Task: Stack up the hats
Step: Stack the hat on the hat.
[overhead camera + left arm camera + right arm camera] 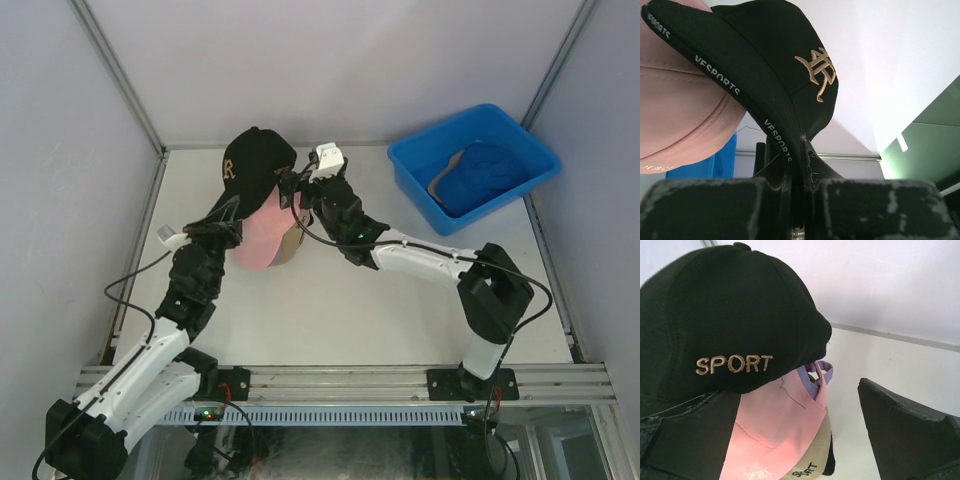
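Observation:
A black hat (256, 163) with a gold logo hangs tilted over a stack of hats: a pink hat (260, 238) on top, a tan hat (291, 246) under it. My left gripper (232, 208) is shut on the black hat's brim (747, 102), which runs down between its fingers (700, 210). At the stack's right side my right gripper (296, 188) stands open. In the right wrist view the black hat (725, 315), the pink hat (775, 435), a purple strap (816, 376) and the tan hat (816, 452) lie between its fingers (905, 430), close to the left one.
A blue plastic bin (410, 170) stands at the back right with a blue hat (490, 172) in it. Grey walls and metal posts close in the white table (330, 310) on three sides. The arm bases and rail run along the near edge.

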You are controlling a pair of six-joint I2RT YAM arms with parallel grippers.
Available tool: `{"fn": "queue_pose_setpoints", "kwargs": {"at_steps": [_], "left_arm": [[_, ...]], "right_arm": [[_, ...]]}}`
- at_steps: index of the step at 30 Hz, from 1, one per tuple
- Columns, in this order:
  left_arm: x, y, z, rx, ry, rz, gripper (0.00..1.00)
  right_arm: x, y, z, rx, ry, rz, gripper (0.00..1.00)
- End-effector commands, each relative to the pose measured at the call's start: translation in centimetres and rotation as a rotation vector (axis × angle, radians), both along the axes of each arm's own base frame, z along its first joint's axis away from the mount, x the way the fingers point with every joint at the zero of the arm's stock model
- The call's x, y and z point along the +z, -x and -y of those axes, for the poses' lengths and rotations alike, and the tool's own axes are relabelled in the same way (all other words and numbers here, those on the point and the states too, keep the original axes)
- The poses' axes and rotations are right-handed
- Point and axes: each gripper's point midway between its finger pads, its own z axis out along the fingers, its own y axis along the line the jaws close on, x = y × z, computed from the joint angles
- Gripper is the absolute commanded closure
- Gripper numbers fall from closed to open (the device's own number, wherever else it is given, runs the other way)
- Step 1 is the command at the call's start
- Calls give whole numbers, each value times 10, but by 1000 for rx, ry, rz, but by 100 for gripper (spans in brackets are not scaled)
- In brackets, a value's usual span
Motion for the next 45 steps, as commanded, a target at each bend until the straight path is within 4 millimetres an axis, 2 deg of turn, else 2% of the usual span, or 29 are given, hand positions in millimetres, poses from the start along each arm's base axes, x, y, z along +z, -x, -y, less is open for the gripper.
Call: {"fn": "queue_pose_setpoints", "kwargs": {"at_steps": [1,10,19,27,36,38,45], "left_arm": [[33,7,4,-29,38,61,100],[17,9,-1,-8,-8,14,100],[-2,12,-7,18,-90,-26,100],[-23,20,-15,42,-195,-55,100],[-45,25,-10,4,-275,-76,100],[-51,27,-11,5,-278,-81,100],[-60,34,-22,48,-267,-98,100]], "right_arm": [[25,-16,9,-111,-26,80,0],[34,-35,37,-321,-6,161,0],[29,-41,46,-384,19,182,0],[14,-37,52,-382,30,157,0],[6,-30,59,-372,23,134,0],[-6,-28,61,-367,46,118,0],[-8,-23,65,-359,38,98,0]]}}
